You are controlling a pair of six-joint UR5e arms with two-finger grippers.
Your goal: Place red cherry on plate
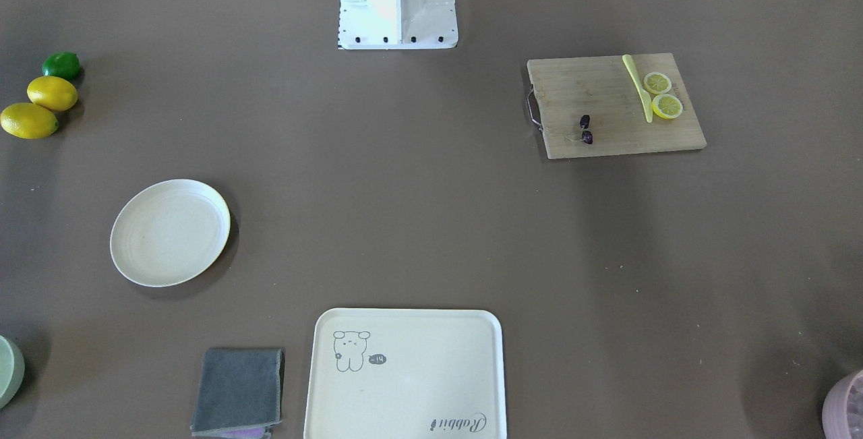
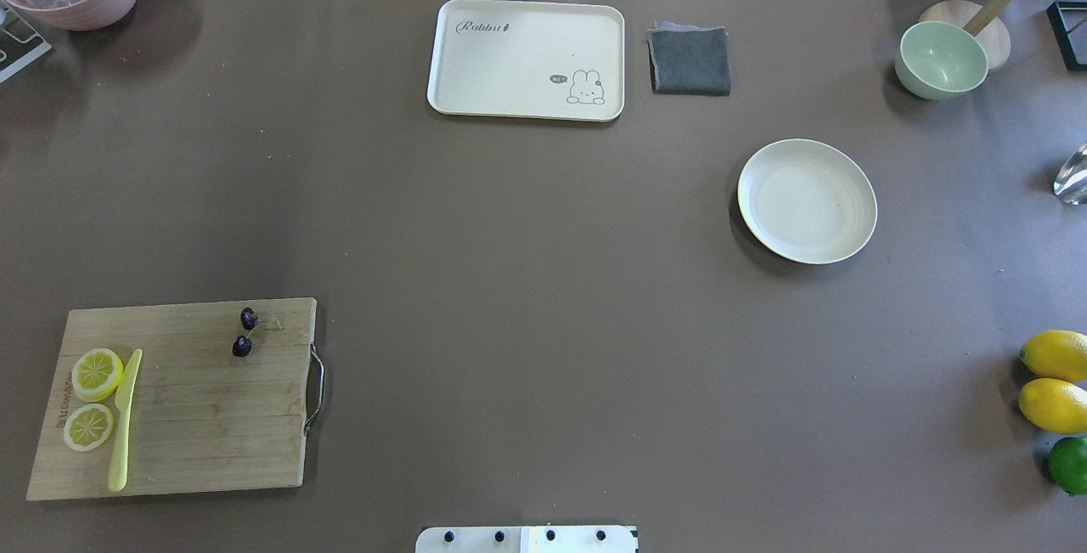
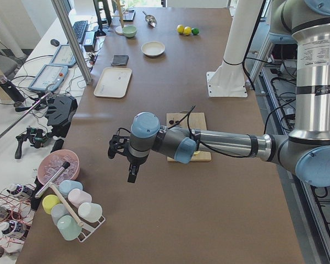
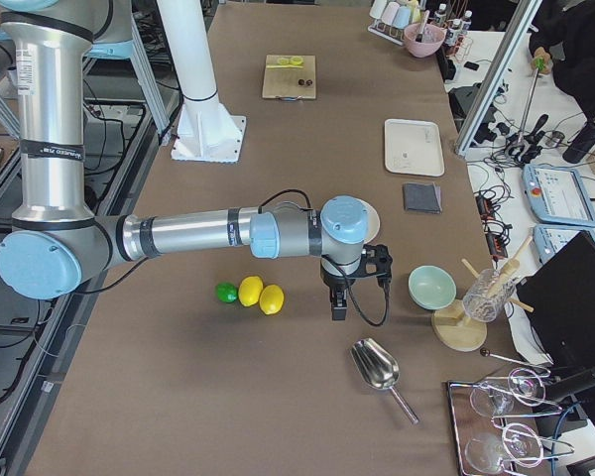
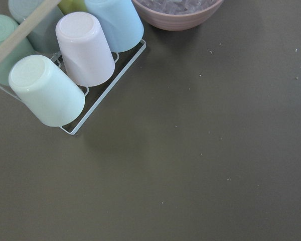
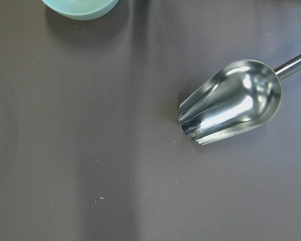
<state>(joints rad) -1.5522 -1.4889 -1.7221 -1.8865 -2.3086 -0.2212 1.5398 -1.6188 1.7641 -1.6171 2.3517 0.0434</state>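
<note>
- I see the red cherry (image 2: 248, 318) lying on the wooden cutting board (image 2: 195, 417), near-left on the table. It is close to the board's far edge, by the metal handle (image 2: 317, 387).
- The lemon slices (image 2: 96, 373) and yellow knife (image 2: 124, 417) lie at the board's left end, apart from the cherry.
- The plate (image 2: 807, 200) sits right of centre, farther out, well apart from the board.
- The left gripper (image 3: 132, 177) hangs over the table's left end, near the cup rack (image 5: 90, 108). I cannot tell how its jaws stand.
- The right gripper (image 4: 338, 309) hangs over the right end, near the metal scoop (image 6: 231, 103). Its jaws are equally unreadable.
</note>
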